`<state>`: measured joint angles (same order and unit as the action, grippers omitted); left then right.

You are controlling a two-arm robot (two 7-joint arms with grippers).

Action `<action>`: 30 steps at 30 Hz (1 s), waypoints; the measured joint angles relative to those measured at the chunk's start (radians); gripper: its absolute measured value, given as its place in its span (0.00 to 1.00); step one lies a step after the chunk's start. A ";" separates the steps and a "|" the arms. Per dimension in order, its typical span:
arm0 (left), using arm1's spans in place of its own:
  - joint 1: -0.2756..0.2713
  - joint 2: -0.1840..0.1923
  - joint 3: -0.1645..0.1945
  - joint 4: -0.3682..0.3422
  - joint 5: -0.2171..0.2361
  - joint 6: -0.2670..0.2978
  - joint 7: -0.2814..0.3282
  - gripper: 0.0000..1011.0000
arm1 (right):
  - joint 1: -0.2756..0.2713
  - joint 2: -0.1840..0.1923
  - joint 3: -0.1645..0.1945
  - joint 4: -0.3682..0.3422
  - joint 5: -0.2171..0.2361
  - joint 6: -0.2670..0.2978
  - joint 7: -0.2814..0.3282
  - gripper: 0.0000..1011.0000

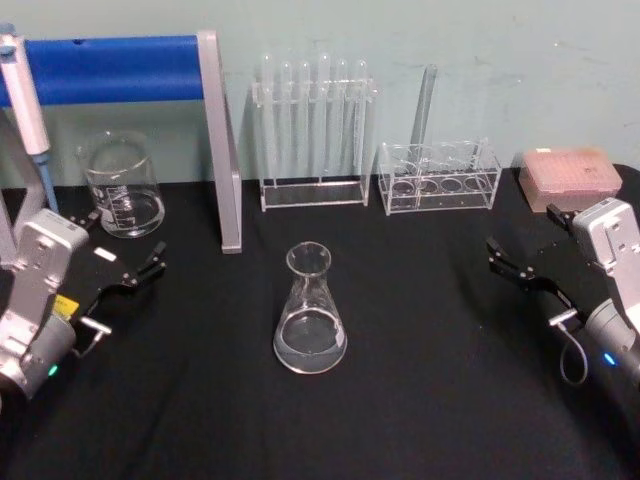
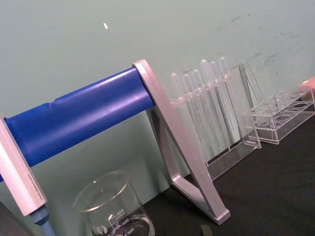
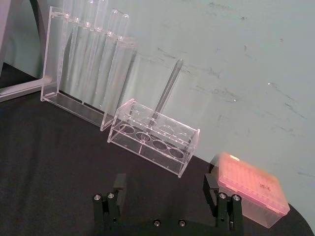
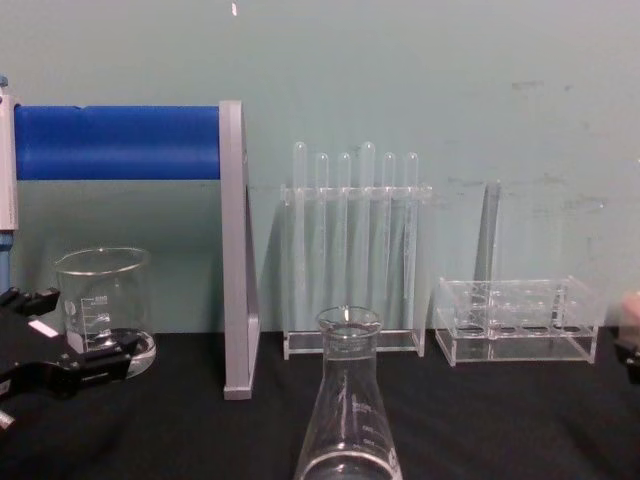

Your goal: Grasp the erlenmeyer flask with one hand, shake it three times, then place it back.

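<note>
The erlenmeyer flask [image 1: 310, 318] stands upright on the black table near the middle, its clear neck pointing up. In the chest view the flask [image 4: 348, 425] rises at the bottom centre. My left gripper [image 1: 124, 245] hangs open at the left, well apart from the flask, with nothing between its fingers; the chest view has it [image 4: 68, 335] in front of the beaker. My right gripper [image 1: 527, 238] is open at the right, also clear of the flask. In the right wrist view this gripper [image 3: 165, 189] has its black fingers spread wide over bare cloth.
A glass beaker [image 1: 124, 190] sits back left under a blue roll on a grey stand [image 1: 222, 150]. A rack of test tubes [image 1: 312, 130], a low clear rack [image 1: 438, 182] and a pink tip box [image 1: 570, 176] line the back. A pipette [image 1: 22, 95] hangs far left.
</note>
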<state>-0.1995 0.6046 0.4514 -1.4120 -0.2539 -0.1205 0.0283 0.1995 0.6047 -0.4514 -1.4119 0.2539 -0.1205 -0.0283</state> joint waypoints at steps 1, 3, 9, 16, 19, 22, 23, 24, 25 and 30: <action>0.000 0.000 0.000 0.000 0.000 0.000 0.000 0.99 | 0.000 0.000 0.000 0.000 0.000 0.000 0.000 0.99; 0.000 0.000 0.000 0.000 0.000 0.000 0.000 0.99 | 0.000 0.000 0.000 0.000 0.000 0.000 0.000 0.99; 0.000 0.000 0.000 0.000 0.000 0.000 0.000 0.99 | 0.000 0.000 0.000 0.000 0.000 0.000 0.000 0.99; 0.000 0.000 0.000 0.000 0.000 0.000 0.000 0.99 | 0.000 0.000 0.000 0.000 0.000 0.000 0.000 0.99; 0.000 0.000 0.000 0.000 0.000 0.000 0.000 0.99 | 0.000 0.000 0.000 0.000 0.000 0.000 0.000 0.99; 0.000 0.000 0.000 0.000 0.000 0.000 0.000 0.99 | -0.001 0.000 0.002 0.000 0.000 0.000 0.003 0.99; 0.000 0.000 0.000 0.000 0.000 0.000 0.000 0.99 | -0.003 0.000 0.004 -0.001 0.003 0.000 0.010 0.99; 0.000 0.000 0.000 0.000 0.000 0.000 0.000 0.99 | -0.005 0.000 0.007 -0.002 0.008 -0.002 0.020 0.99; 0.000 0.000 0.000 0.000 0.000 0.000 0.000 0.99 | -0.007 0.001 0.010 -0.004 0.015 -0.004 0.031 0.99; 0.000 0.000 0.000 0.000 0.000 0.000 0.000 0.99 | -0.023 0.010 0.031 -0.024 0.074 -0.015 0.118 0.99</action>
<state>-0.1995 0.6047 0.4514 -1.4119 -0.2539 -0.1205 0.0283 0.1761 0.6148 -0.4199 -1.4357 0.3279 -0.1358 0.0898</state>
